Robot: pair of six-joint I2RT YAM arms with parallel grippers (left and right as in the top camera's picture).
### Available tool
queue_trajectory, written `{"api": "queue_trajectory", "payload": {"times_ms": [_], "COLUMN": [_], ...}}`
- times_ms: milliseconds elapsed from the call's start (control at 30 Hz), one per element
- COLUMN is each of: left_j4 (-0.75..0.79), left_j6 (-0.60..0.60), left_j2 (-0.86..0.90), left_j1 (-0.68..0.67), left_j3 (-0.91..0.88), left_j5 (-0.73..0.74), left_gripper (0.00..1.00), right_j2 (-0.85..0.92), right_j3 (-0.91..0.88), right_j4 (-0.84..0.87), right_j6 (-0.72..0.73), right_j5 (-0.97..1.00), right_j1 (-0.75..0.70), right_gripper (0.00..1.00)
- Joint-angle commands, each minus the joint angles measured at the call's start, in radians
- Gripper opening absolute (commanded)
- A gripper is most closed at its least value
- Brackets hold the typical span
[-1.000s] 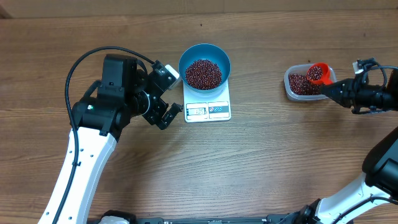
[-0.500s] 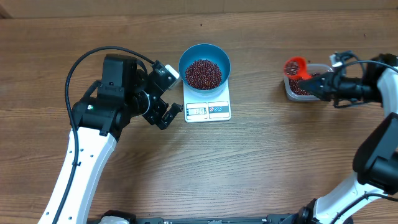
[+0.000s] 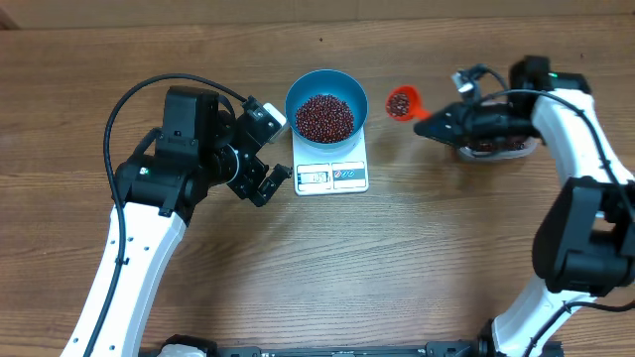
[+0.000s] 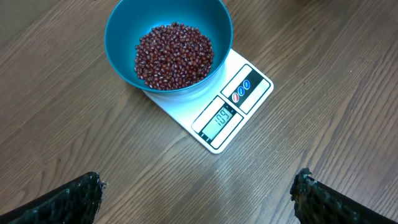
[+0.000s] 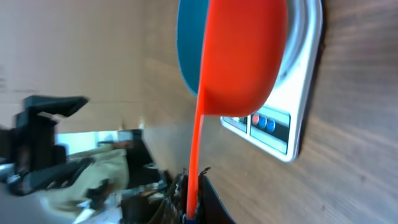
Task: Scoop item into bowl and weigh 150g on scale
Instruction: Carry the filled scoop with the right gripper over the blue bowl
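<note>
The beans are small, dark maroon, and heaped loosely in the blue bowl, which sits on the white scale; its display reads 109. The left gripper stands wide open beside the scale, unchanged. The right gripper is clamped on the orange scoop, loaded with beans, which has travelled from over the tub to between tub and bowl.

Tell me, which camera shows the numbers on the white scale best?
The left wrist view. It looks down on the scale, and its display reads 109. The overhead view shows the scale too, but the digits are too tiny. In the right wrist view the orange scoop hides most of it.
</note>
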Motion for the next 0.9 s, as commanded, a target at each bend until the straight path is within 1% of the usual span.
{"api": "queue_trajectory", "payload": {"times_ms": [0,133,233,300,567,667,767,867], "left_j4": [-0.002,-0.002,-0.002,-0.002,-0.002,-0.002,-0.002,-0.002], "left_j6": [-0.01,-0.01,-0.01,-0.01,-0.01,-0.01,-0.01,-0.01], "left_j2": [-0.016,-0.016,-0.016,-0.016,-0.016,-0.016,-0.016,-0.016], "left_j1": [0.005,0.005,0.005,0.005,0.005,0.005,0.005,0.005], "left_j3": [0.015,0.015,0.015,0.015,0.015,0.015,0.015,0.015], "left_j5": [0.014,0.014,0.014,0.014,0.014,0.014,0.014,0.014], "left_gripper": [1.0,1.0,0.99,1.0,1.0,1.0,1.0,1.0], "right_j2": [0.001,0.001,0.001,0.001,0.001,0.001,0.001,0.001], "right_j3": [0.066,0.114,0.158,0.196,0.347,0.381,0.388,0.388], "right_j4": [0.065,0.147,0.161,0.158,0.094,0.074,0.058,0.05], "right_j6": [0.187,0.283,0.312,0.326,0.321,0.277,0.273,0.273], "right_j5": [0.087,0.171,0.311,0.451,0.926,1.054,1.215,1.302], "right_j1": [0.076,0.156,0.214,0.263,0.432,0.496,0.572,0.614], "right_gripper": [0.04,0.04,0.04,0.04,0.04,0.04,0.04,0.04]}}
